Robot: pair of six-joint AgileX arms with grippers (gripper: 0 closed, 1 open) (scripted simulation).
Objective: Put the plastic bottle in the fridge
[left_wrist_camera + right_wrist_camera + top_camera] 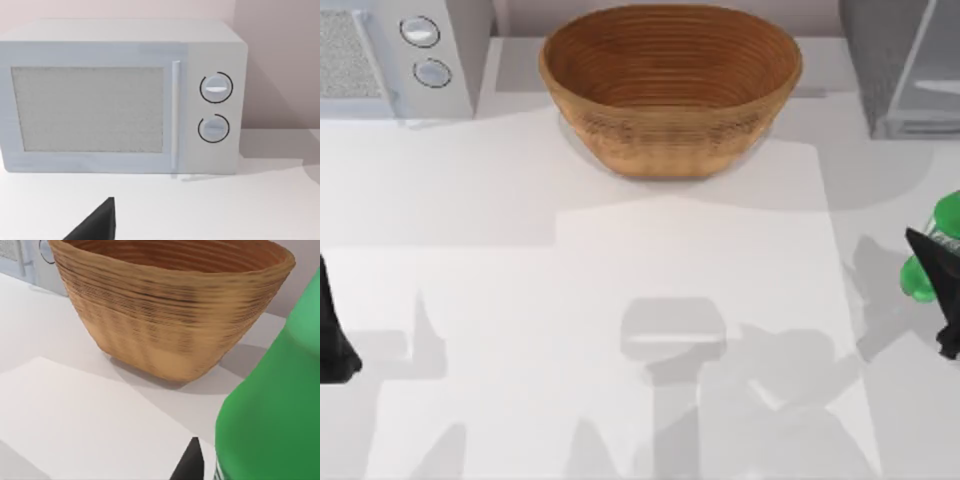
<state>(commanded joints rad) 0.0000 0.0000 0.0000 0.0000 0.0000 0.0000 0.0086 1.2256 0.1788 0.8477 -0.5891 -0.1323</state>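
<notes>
The plastic bottle (932,250) is bright green and sits at the far right edge of the top view, partly covered by my dark right gripper (938,280), which is shut on it. In the right wrist view the bottle (272,410) looms large and close, with one black finger (189,462) beside it. The fridge (905,65) is a grey box with a pale door panel at the back right, beyond the bottle. My left gripper (332,340) is parked at the left edge, open and holding nothing; one of its fingers (97,222) shows in the left wrist view.
A large woven brown basket (670,85) stands at the back centre, also seen close in the right wrist view as the basket (170,305). A white appliance with two round knobs (395,55) sits at the back left, facing the left wrist camera (120,100).
</notes>
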